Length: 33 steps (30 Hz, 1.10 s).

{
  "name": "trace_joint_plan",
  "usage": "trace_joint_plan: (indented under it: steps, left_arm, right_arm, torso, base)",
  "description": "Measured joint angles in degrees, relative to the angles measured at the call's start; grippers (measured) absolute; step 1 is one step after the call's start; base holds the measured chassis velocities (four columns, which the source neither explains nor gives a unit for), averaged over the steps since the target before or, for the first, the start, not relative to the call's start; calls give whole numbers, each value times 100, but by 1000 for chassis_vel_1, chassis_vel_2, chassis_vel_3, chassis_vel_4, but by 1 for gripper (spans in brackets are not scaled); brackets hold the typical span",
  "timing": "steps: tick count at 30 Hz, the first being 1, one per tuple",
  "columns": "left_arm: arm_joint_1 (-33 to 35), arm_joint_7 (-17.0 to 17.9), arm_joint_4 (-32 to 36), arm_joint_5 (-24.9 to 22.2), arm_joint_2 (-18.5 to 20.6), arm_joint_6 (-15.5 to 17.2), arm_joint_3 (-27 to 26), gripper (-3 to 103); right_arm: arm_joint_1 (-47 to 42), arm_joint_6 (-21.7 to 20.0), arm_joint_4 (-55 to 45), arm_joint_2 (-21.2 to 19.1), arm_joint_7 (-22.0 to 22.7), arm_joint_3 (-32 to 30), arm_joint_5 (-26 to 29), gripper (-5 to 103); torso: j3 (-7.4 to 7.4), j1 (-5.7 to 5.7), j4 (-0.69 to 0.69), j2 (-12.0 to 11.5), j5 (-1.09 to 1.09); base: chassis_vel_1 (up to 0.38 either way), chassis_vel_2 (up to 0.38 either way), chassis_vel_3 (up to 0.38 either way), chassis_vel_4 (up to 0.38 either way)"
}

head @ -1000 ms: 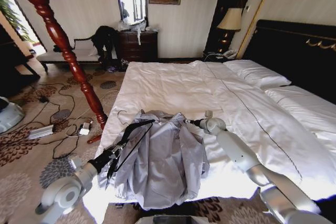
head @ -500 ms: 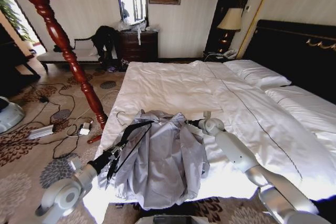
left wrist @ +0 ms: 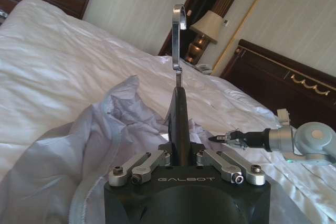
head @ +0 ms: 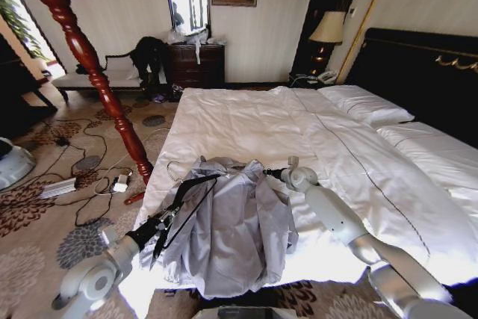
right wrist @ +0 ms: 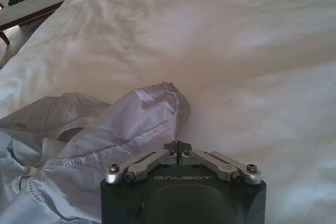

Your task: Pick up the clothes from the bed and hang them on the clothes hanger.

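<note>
Two grippers were over the bed's [head: 246, 121] foot edge when I checked. My left gripper [left wrist: 178, 153] had its fingers closed tight on the hanger's [left wrist: 179, 103] dark neck, the metal hook [head: 173, 167] standing up beyond the fingertips. My right gripper [right wrist: 179, 147] was pinched fully shut on a fold of the shirt [head: 235, 222], right at its stitched hem. The shirt lay bunched at the foot of the bed, spilling over that edge, spread between both grippers, with the hanger's dark bars lying against its left side.
</note>
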<state>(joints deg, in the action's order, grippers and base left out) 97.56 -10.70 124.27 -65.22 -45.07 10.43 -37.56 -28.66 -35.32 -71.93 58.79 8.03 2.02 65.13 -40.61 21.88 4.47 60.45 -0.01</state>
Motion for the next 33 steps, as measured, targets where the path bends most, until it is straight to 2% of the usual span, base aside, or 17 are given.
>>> trace_joint_plan:
  steps: [4,11,16,23,25,28,33]
  left_arm:
    - [-19,-113,-19,-59,130,13,71,16]
    - [-197,-306,-68,-202,416,76,497,16]
    - [-567,-325,-128,-376,595,107,830,16]
    - [-1115,-280,-239,-684,732,170,1338,16]
    - [-1444,-259,-281,-908,820,189,1748,16]
    - [-1711,-260,-352,-955,865,191,2061,16]
    - [-2695,-207,-545,-1244,904,212,2798,16]
  right_arm:
    - [-80,85,-255,-138,25,-32,-102,0]
    - [-291,707,-980,-575,-244,-25,-1030,0]
    - [-392,938,-1333,-761,-292,-50,-1278,0]
    - [-468,1125,-1886,-974,-309,-162,-1406,0]
    - [-515,1183,-2218,-1096,-322,-244,-1291,0]
    - [-554,1215,-2388,-1175,-329,-302,-1249,0]
    - [-772,1346,-2789,-1440,-446,-565,-1224,0]
  torso:
    - [0,0,-1,0,1]
    - [0,0,0,1,1]
    - [0,0,-1,0,1]
    - [0,0,-1,0,0]
    - [0,0,-2,1,0]
    - [0,0,-1,0,0]
    - [0,0,0,0,1]
  base:
    - [0,0,0,0]
    - [0,0,0,0]
    - [0,0,0,0]
    - [0,0,0,0]
    - [0,0,0,0]
    - [0,0,0,0]
    - [0,0,0,0]
